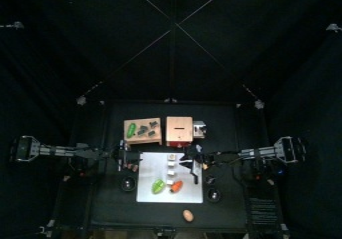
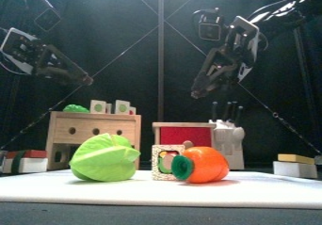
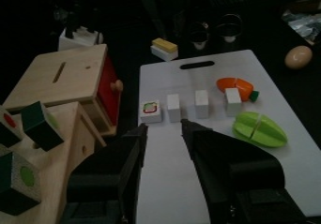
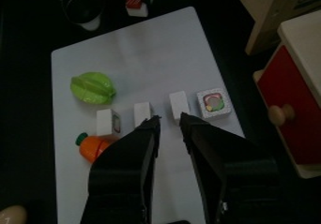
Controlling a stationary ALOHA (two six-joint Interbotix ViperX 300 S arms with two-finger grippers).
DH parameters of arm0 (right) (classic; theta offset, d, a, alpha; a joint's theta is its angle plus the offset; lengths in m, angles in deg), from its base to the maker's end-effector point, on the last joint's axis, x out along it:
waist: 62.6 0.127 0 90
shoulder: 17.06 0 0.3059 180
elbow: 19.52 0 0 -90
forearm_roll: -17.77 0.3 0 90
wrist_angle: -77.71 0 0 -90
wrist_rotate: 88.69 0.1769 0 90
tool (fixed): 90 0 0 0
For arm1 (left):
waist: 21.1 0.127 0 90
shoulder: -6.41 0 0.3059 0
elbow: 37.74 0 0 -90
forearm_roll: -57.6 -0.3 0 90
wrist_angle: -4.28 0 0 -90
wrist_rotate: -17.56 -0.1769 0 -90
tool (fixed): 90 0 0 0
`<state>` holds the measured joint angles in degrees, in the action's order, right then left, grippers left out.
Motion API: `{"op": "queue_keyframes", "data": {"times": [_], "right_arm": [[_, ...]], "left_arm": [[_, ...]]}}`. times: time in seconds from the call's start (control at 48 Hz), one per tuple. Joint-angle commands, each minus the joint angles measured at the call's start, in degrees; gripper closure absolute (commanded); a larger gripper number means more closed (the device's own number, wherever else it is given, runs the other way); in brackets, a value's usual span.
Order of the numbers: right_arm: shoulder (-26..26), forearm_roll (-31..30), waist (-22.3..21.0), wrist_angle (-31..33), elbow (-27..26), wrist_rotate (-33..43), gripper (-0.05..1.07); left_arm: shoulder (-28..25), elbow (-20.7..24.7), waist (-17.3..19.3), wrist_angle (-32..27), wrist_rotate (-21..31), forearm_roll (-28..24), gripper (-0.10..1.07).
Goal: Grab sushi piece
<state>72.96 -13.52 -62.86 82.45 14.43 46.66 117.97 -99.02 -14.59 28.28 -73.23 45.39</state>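
White cutting board [image 3: 282,87] lies flat on the black table, with a row of small blocks across its middle. The sushi piece [image 3: 152,110] [image 4: 215,101], a white block with a green-and-red face, sits at the end of that row nearest the wooden toy box [image 3: 56,82] with the red panel. Two plain white blocks [image 3: 201,100] stand next in line, then a fourth beside the orange carrot-like toy [image 3: 234,83]. Green leafy toy [image 3: 260,127] [image 2: 104,159] lies apart from the row on the same board. A brown egg-shaped item [image 3: 298,56] rests off the board on the table.

Left gripper [image 3: 164,143]: jaws spread wide apart, nothing between them, hovering above the board on the near side of the row, not touching any block. In the front view the left arm hangs raised at the left.

Right gripper [image 4: 164,125]: jaws a narrow gap apart, empty, held over the row just short of the plain blocks; sushi piece lies off to one side of it, untouched. Front view shows it well above the toys [image 2: 214,76]
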Motion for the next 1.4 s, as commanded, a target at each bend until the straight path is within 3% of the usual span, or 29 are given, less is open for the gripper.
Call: {"op": "queue_keyframes", "data": {"times": [0.0, 0.292, 0.438, 0.708, 0.896, 1.104, 1.375], "right_arm": [[-1.23, -0.09, 0.44, 1.23, -2.11, 0.00, 0.36], [-8.88, -0.09, 0.53, 11.78, -9.67, -0.18, 0.35], [-9.58, -0.26, 2.29, 16.35, -9.93, 0.00, 0.35], [-6.33, 0.26, 5.63, 17.40, -6.33, 0.18, 0.35], [-4.75, 1.49, 6.68, 17.40, -2.81, 0.79, 0.36], [-4.66, 1.58, 7.12, 17.31, -1.85, 1.23, 0.36], [-5.10, 1.58, 7.12, 17.05, -1.85, 1.23, 0.36]], "left_arm": [[-1.14, 1.23, -0.18, 0.44, -0.09, 0.18, 0.21], [-3.78, 2.11, -0.79, 0.53, -0.18, 0.00, 0.20], [-8.44, 6.33, -2.11, 0.44, -0.26, -0.09, 0.20], [-27.42, 20.30, -1.58, 0.26, -0.18, 0.00, 0.02], [-36.91, 29.62, -0.09, -1.93, -0.09, 1.49, 0.02], [-40.25, 32.61, -0.18, -9.14, -0.35, 1.14, 0.02], [-42.71, 33.66, -1.67, -9.49, -0.26, 0.26, 0.02]]}}
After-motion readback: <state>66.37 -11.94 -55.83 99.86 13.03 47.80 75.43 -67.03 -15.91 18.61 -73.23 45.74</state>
